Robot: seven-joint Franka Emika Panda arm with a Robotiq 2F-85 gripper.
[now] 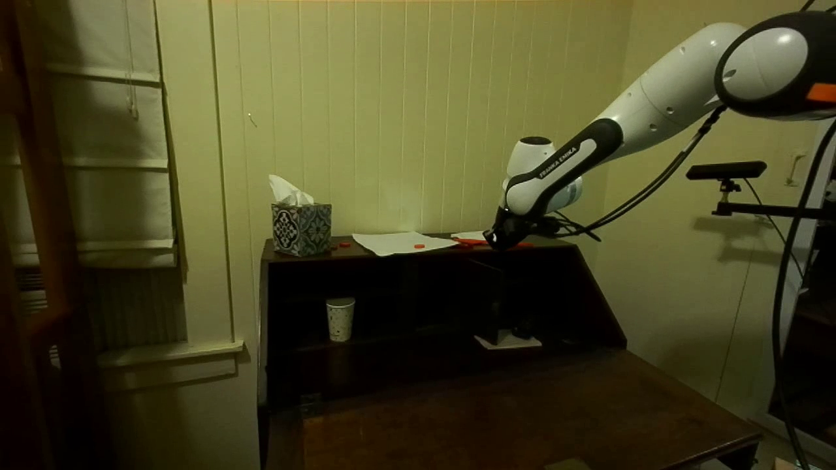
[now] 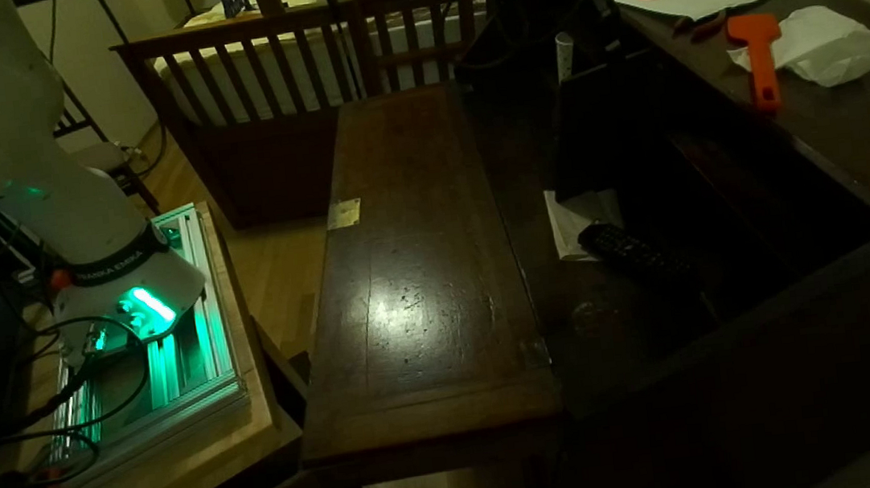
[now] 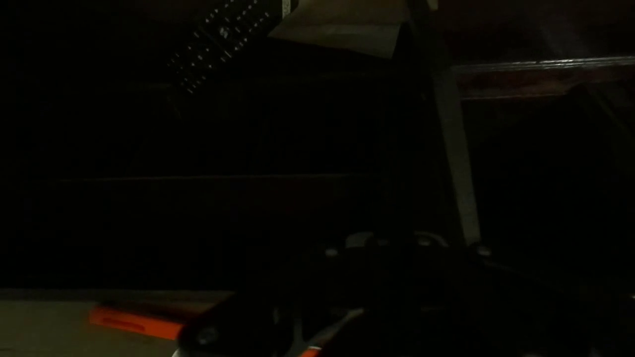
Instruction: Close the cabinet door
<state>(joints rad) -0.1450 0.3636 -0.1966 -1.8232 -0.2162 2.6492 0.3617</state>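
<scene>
- Exterior view: the arm [image 1: 653, 98] comes in from the right and slopes down to the bench [image 1: 392, 259]; its hand [image 1: 498, 240] is at the top front edge, contact unclear.
- The cabinet door [image 1: 509, 405] is open, standing upright inside the bench, with the hand close above it.
- On top, a tissue box [image 1: 302, 230] stands near the left end; right of it lies a white sheet [image 1: 392, 242] with a small orange piece [image 1: 419, 246] on it.
- Inside, a cup [image 1: 340, 320] stands upright at left; the cabinet door [image 1: 488, 294] stands upright under the hand, a booklet [image 1: 516, 343] at its foot.
- Exterior view: the bench's writing surface shows flat, between the arm's base [image 2: 123, 277] and the bench's dark inside. A remote [image 2: 634, 251] lies by the booklet, overlapping it in view. On top, an orange tool [image 2: 761, 68] lies against crumpled paper [image 2: 834, 44].
- Wrist view: very dark. The remote and booklet show at the top, the orange tool at lower left, partly behind the hand. The fingers are together.
</scene>
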